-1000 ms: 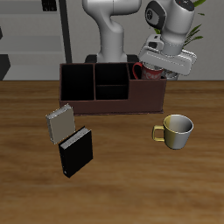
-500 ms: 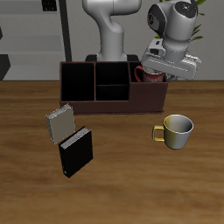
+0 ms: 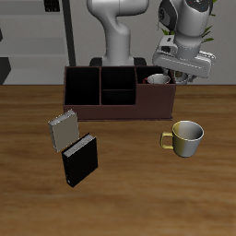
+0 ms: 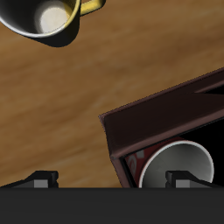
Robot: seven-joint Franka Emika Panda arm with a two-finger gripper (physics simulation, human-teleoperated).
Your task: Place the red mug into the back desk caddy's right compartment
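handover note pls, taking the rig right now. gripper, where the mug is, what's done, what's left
Gripper: above the caddy's end section, off the mug; open, as the wrist view shows.
Red mug: upright inside the right compartment of the back desk caddy, rim just showing over the wall.
Done: the mug looks placed.
Left: lift the arm straight up, clear of the caddy wall.
Yellow mug and two books on the table are not part of the job.
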